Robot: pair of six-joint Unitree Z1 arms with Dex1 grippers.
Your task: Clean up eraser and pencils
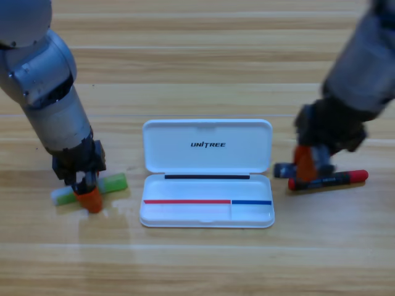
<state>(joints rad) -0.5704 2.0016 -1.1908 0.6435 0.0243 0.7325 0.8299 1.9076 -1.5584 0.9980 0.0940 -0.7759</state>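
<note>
**Pencils and eraser not yet in the case**

High view: the left gripper [89,191] points down at the green-and-white pencil [114,183], which lies on the table [197,259] and sticks out to either side of the orange jaws. The jaws stand astride the pencil, but whether they have closed on it cannot be told. The right gripper [305,165] is raised above the left end of the black pencil [336,179], whose red tip reaches away to its right. The eraser [282,169] is held in that gripper, sticking out to the left. The white case [207,216] sits open between the two grippers, its tray holding none of them. By this view, nothing is stowed; all three items remain.
</note>
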